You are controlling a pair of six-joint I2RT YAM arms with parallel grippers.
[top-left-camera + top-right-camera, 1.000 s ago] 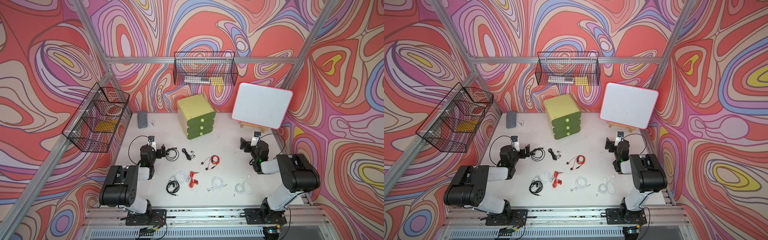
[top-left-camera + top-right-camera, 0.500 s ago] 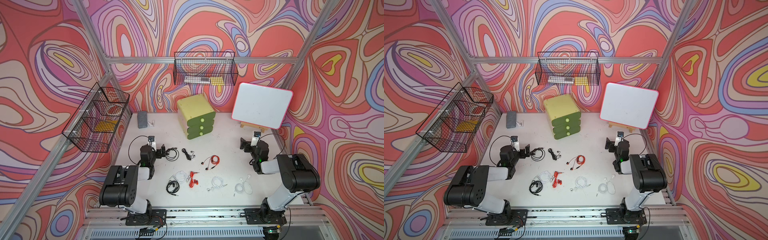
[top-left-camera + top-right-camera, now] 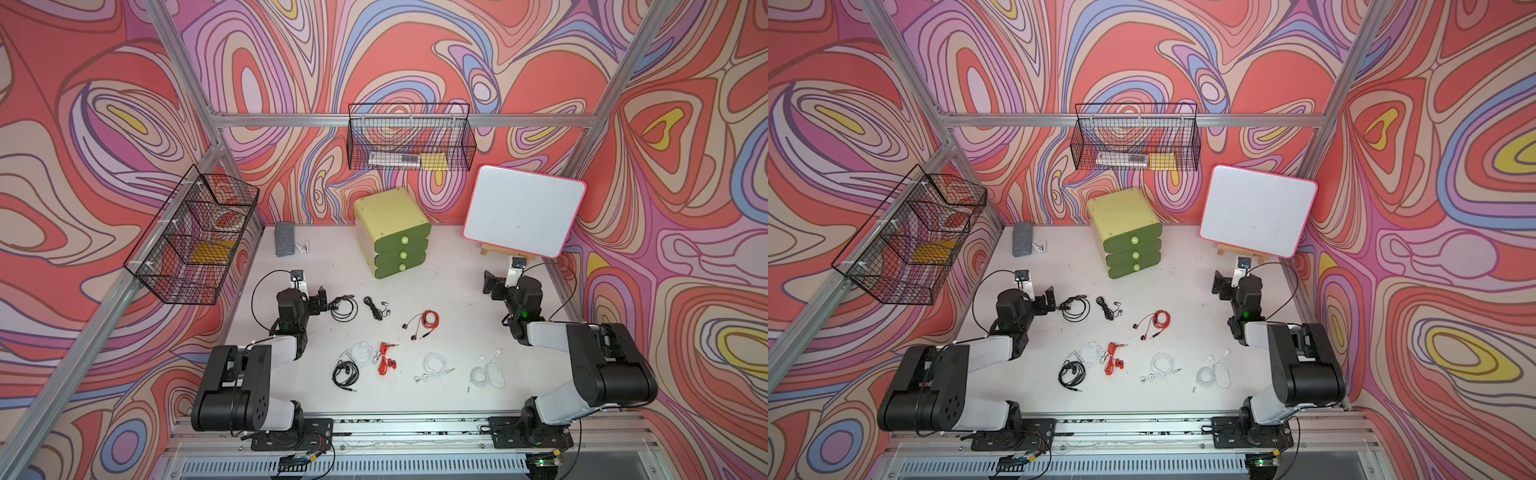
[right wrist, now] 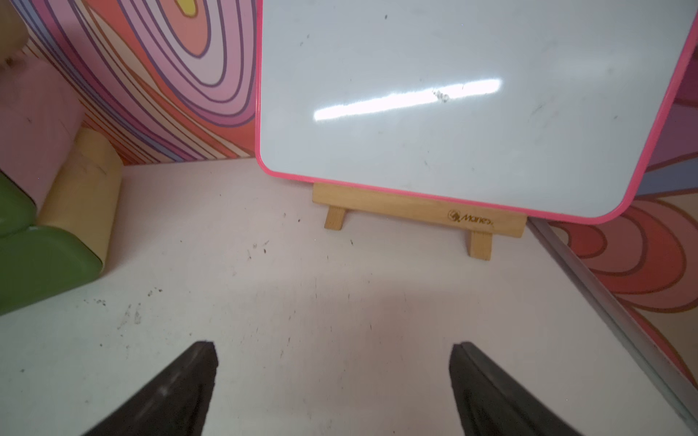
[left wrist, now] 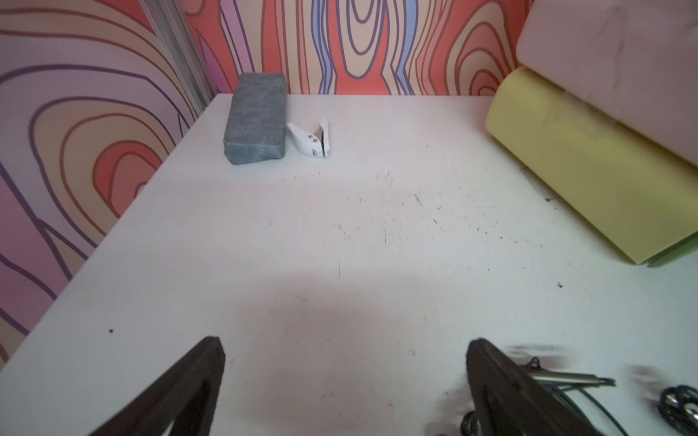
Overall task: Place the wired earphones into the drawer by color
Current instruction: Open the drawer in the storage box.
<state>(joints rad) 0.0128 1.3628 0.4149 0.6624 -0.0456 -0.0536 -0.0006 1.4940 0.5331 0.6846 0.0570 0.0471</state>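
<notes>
Top views: we count all eight thin-cable wired earphones (image 3: 424, 322) (3 black, 2 red, 3 white) loose on the white tabletop (image 3: 457, 299), centre to 6 o'clock. None are sorted, and the yellow-green plastic drawer chest (image 3: 395, 237) at 12 has all 3 drawers shut.

Left wrist: left gripper (image 5: 343, 347) spread wide, empty, with a black set (image 5: 566, 377) just beside one finger.

Right wrist: right gripper (image 4: 334, 347) wide, empty. The wooden easel (image 4: 415, 211) under the pink-rimmed whiteboard (image 4: 453, 94) reads approx. "Maries".
</notes>
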